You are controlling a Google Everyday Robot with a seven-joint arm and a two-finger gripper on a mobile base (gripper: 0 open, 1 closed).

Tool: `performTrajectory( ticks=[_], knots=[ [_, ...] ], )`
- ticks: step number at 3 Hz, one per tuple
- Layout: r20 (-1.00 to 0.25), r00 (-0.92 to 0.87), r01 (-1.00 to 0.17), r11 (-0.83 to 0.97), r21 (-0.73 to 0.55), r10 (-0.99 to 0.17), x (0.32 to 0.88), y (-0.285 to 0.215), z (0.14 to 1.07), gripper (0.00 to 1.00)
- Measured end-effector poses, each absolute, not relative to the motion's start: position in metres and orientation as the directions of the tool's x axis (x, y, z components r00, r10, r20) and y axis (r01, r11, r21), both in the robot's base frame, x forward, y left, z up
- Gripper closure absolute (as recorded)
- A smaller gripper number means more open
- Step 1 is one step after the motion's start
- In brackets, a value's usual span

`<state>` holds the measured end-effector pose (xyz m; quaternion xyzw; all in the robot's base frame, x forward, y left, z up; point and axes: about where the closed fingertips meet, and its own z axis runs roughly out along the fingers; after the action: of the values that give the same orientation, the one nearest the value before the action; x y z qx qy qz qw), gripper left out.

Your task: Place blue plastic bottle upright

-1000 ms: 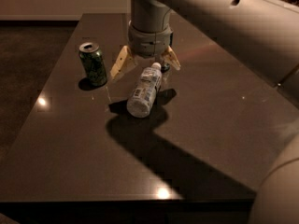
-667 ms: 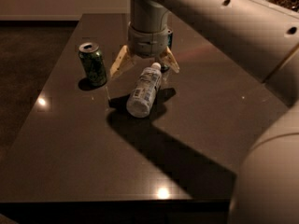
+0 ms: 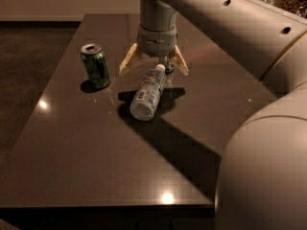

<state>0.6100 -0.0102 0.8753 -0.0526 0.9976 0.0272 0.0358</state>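
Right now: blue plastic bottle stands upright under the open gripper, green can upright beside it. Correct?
No. The blue plastic bottle lies on its side under the open gripper, as the camera view shows; the green can is upright beside it.

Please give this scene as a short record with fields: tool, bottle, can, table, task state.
tool: open, over the bottle's cap end, not gripping
blue plastic bottle: lying on its side, cap toward the tool
green can: upright, left of the bottle, apart from it
table: dark, glossy, bears both
task state: bottle not yet upright
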Motion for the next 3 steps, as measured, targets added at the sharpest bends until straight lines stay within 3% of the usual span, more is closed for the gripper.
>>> performTrajectory(
  ticks=[1,3],
  knots=[
    [-0.054,-0.997,-0.05,0.998,0.034,-0.048,0.615,-0.02,0.866,0.0],
    [-0.029,-0.998,-0.064,0.998,0.015,-0.063,0.611,-0.018,0.856,0.43]
  ],
)
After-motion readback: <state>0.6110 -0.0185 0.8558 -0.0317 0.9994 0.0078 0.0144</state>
